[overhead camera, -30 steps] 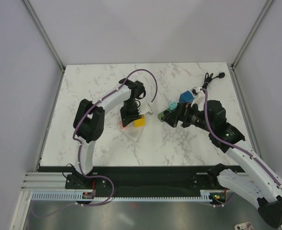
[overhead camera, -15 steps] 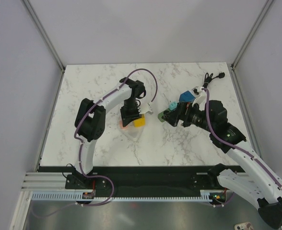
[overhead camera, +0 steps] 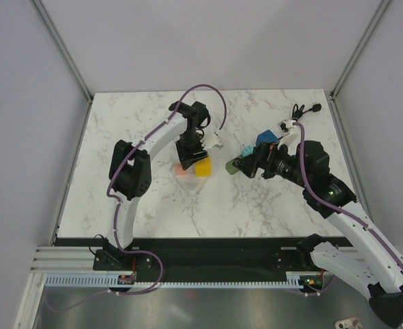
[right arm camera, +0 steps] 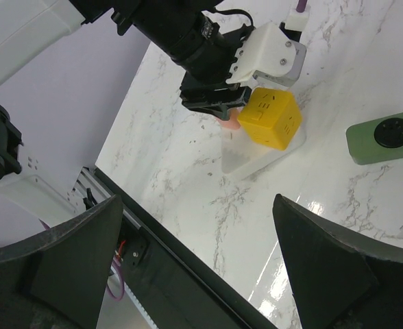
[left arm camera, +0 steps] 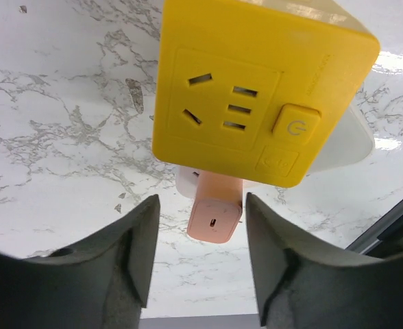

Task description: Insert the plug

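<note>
As L claw (left arm camera: 200, 229) gapes, pink plug (left arm camera: 215, 214) sits btwn jaws, untouched.

Found socket cube (overhead camera: 201, 166) mid-tabletop (overhead camera: 133, 130), plug (overhead camera: 179, 170) just left of it. Saw left pincer (overhead camera: 189, 159) directly above both, right pincer (right arm camera: 194, 212) apart to the right, cable (overhead camera: 303, 110) at far right corner.

Bright, even light from above, colours clean. In the top view the table (overhead camera: 256, 205) is crisp and shadows are soft and faint. Left wrist view: cube (left arm camera: 222, 89) sharp, white glare on the marble at 3 o'clock, left fingers (left arm camera: 119, 267) blurred and dark at 6 o'clock. Right wrist view: glare at 5 o'clock, right fingers (right arm camera: 57, 267) soft
</note>
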